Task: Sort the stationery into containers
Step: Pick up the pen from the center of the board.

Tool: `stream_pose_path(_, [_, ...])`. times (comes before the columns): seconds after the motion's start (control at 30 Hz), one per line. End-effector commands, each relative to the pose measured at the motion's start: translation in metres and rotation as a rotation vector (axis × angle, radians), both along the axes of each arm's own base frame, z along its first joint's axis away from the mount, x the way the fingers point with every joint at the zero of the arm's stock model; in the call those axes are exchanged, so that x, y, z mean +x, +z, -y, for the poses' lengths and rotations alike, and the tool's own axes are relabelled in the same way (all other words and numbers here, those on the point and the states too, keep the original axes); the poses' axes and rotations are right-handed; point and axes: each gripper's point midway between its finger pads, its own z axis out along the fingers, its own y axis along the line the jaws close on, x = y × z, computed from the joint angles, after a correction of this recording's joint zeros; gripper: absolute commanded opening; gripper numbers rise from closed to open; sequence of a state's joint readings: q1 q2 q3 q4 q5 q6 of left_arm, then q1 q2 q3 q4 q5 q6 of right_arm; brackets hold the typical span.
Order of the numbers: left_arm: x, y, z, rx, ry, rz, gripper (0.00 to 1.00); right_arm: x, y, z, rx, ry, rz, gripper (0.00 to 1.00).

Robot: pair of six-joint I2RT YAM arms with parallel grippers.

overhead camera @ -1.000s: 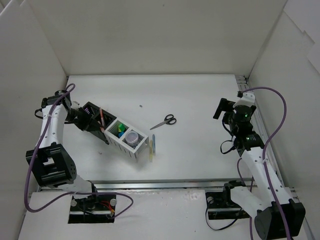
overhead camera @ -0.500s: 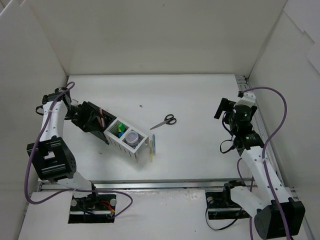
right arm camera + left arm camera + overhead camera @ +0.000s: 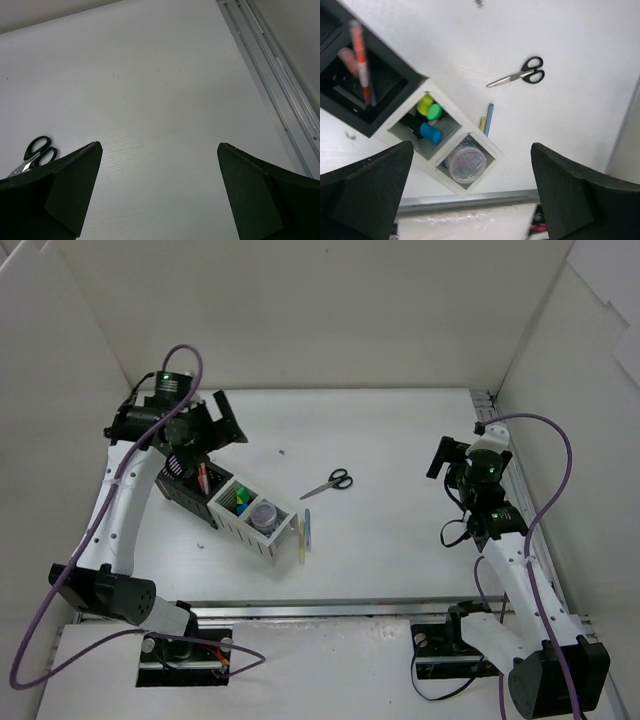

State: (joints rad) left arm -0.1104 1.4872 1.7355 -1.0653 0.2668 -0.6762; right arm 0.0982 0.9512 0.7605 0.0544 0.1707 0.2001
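The containers (image 3: 190, 502) form a diagonal row of black and white mesh boxes at the left. In the left wrist view, the black box (image 3: 395, 82) holds orange pens (image 3: 361, 65). One white box (image 3: 400, 134) holds yellow, green and blue highlighters (image 3: 431, 133), and the end box holds a clear round jar (image 3: 467, 163). Black-handled scissors (image 3: 330, 482) (image 3: 520, 76) (image 3: 35, 152) lie on the table. A blue pen (image 3: 488, 119) and a yellow pen (image 3: 301, 540) lie beside the white end. My left gripper (image 3: 222, 423) (image 3: 471, 150) hangs open high above the boxes, holding nothing. My right gripper (image 3: 438, 458) (image 3: 159, 145) is open and empty, right of the scissors.
White walls enclose the table on three sides. A metal rail (image 3: 272, 70) runs along the right edge, and another (image 3: 330, 608) runs along the front. A small dark speck (image 3: 282, 451) lies behind the boxes.
My left gripper was shut low at the black end of the boxes. It has opened, lifted away and swung up toward the back. The right arm has not moved.
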Motion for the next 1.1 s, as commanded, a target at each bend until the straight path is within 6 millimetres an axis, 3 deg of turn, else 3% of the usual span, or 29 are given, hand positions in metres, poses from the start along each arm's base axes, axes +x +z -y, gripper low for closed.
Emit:
stream_pose_path(0.0, [-0.010, 0.036, 0.026, 0.262, -0.097, 0.176, 1.00, 0.005, 0.029, -0.001, 0.008, 0.016, 0.094, 0.98])
stream_pose_path(0.07, [-0.010, 0.043, 0.040, 0.346, -0.130, 0.212, 0.99, 0.003, 0.030, -0.003, 0.018, 0.021, 0.104, 0.98])
stream_pose_path(0.1, [-0.011, 0.035, 0.065, 0.370, -0.186, 0.209, 1.00, 0.003, 0.029, -0.004, 0.022, 0.026, 0.102, 0.98])
stream_pose_path(0.27, [-0.001, 0.019, 0.124, 0.449, -0.273, 0.240, 0.99, -0.001, 0.028, -0.008, 0.051, 0.032, 0.097, 0.98])
stream_pose_path(0.3, [0.003, 0.007, 0.135, 0.472, -0.288, 0.220, 0.99, -0.003, 0.029, -0.008, 0.055, 0.033, 0.099, 0.98])
stream_pose_path(0.37, [0.004, 0.005, 0.158, 0.474, -0.312, 0.247, 0.99, -0.004, 0.028, -0.008, 0.058, 0.033, 0.098, 0.98])
stream_pose_path(0.53, [0.011, -0.037, 0.193, 0.455, -0.329, 0.186, 0.99, -0.005, 0.026, -0.009, 0.061, 0.035, 0.097, 0.98])
stream_pose_path(0.7, [0.021, -0.098, 0.210, 0.461, -0.315, 0.097, 1.00, -0.005, 0.024, -0.009, 0.060, 0.035, 0.089, 0.98])
stream_pose_path(0.87, [0.031, -0.134, 0.218, 0.491, -0.286, 0.048, 1.00, -0.006, 0.024, -0.007, 0.059, 0.022, 0.090, 0.98])
stream_pose_path(0.93, [0.036, -0.139, 0.220, 0.496, -0.273, 0.052, 0.98, -0.007, 0.024, -0.005, 0.058, 0.017, 0.092, 0.98])
stream_pose_path(1.07, [0.036, -0.162, 0.223, 0.510, -0.275, 0.010, 0.84, -0.006, 0.023, -0.004, 0.053, 0.005, 0.086, 0.98])
